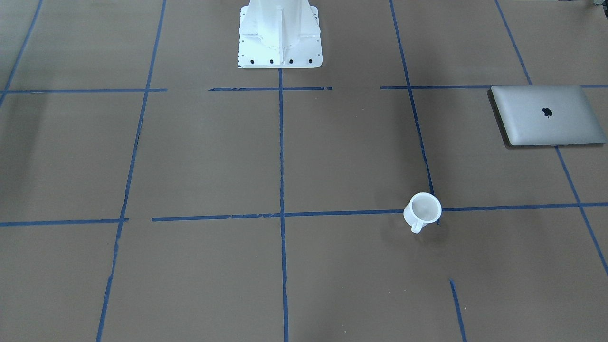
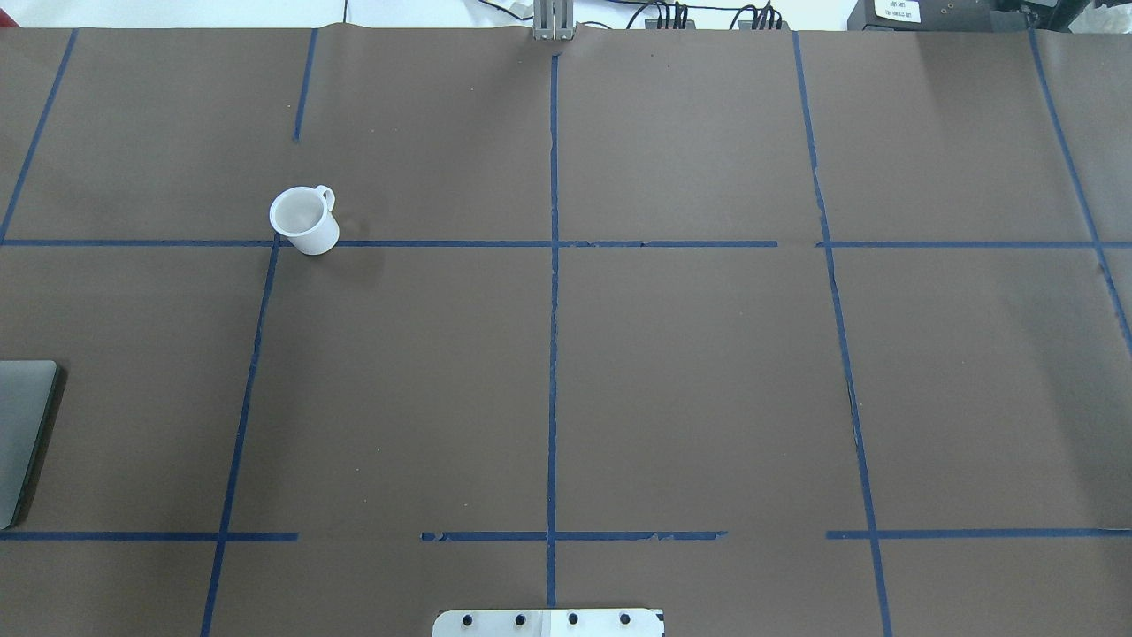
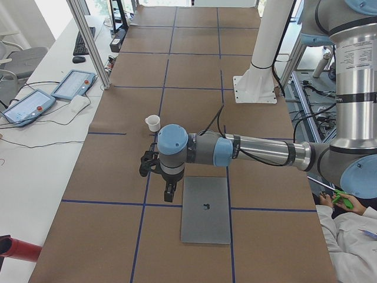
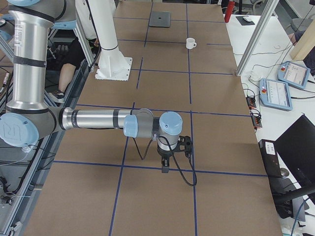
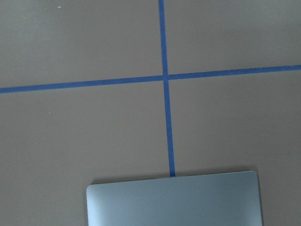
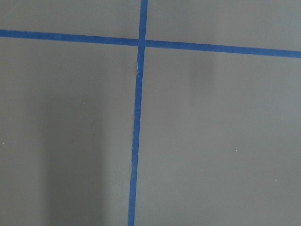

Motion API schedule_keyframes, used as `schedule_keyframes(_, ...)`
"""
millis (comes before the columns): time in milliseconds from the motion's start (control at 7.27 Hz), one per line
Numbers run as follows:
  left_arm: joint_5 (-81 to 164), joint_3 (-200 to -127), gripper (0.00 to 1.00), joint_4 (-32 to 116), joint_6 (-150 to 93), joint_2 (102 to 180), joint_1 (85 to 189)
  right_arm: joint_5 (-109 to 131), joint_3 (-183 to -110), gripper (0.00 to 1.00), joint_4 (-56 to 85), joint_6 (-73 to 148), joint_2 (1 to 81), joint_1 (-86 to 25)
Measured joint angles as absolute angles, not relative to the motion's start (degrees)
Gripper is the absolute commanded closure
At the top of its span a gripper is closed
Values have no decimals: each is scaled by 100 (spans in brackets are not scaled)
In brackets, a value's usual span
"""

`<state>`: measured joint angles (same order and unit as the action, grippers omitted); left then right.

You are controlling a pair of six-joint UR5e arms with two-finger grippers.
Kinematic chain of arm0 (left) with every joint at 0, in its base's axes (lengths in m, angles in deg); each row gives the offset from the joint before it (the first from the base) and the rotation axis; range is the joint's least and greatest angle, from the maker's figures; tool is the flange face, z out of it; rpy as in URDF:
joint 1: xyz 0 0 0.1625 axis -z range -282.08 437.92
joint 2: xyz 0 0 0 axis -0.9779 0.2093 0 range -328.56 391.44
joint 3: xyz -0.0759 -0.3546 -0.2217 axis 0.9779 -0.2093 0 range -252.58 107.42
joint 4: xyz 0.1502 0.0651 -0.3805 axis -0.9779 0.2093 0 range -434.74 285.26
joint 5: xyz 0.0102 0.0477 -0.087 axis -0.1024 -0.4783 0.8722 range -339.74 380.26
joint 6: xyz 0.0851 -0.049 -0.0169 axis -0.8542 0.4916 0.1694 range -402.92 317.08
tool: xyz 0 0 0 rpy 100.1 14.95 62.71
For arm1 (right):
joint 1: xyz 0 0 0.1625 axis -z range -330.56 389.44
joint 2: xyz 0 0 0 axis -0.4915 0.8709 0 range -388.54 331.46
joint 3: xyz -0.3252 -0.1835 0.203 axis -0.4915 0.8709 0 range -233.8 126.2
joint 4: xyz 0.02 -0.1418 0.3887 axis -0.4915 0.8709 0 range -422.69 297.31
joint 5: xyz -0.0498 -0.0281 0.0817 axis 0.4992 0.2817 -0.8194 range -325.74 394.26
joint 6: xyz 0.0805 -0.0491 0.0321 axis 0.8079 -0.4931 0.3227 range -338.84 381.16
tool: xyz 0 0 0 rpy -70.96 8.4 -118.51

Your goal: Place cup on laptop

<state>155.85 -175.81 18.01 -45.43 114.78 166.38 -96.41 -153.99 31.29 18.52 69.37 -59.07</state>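
Observation:
The small white cup (image 1: 422, 211) stands upright on the brown table, handle toward the operators' side; it also shows in the overhead view (image 2: 303, 221) and the left side view (image 3: 153, 122). The closed silver-grey laptop (image 1: 548, 115) lies flat on the robot's left, cut by the overhead view's edge (image 2: 22, 433); its near edge shows in the left wrist view (image 5: 174, 200). My left gripper (image 3: 169, 191) hangs above the table just beside the laptop (image 3: 205, 209), well short of the cup. My right gripper (image 4: 166, 164) hangs over bare table far from both. I cannot tell whether either is open or shut.
Blue tape lines (image 2: 554, 310) grid the brown table. The white robot base (image 1: 280, 35) stands at the table's robot side. Teach pendants (image 3: 73, 85) and cables lie on the white bench beyond the table edge. A person (image 3: 353, 230) sits by the robot's side.

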Motion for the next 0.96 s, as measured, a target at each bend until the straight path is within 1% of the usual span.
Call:
schedule_keyframes(138, 15595, -17506, 0, 2316, -4023, 11701, 16156, -9643, -15399, 0, 3131, 1852, 6937, -5907)
schedule_keyframes(412, 15586, -17156, 0, 2686, -2934, 12813, 15062, -9643, -15399, 0, 3131, 1852, 6937, -5906)
schedule_keyframes(688, 15538, -16522, 0, 2747, -1868, 14064, 14021, -9644, -15399, 0, 3129, 1852, 6937, -5907)
schedule_keyframes(962, 15041, -15740, 0, 2784, -1288, 15221, 13423, -9644, -15399, 0, 3134, 1852, 6937, -5906)
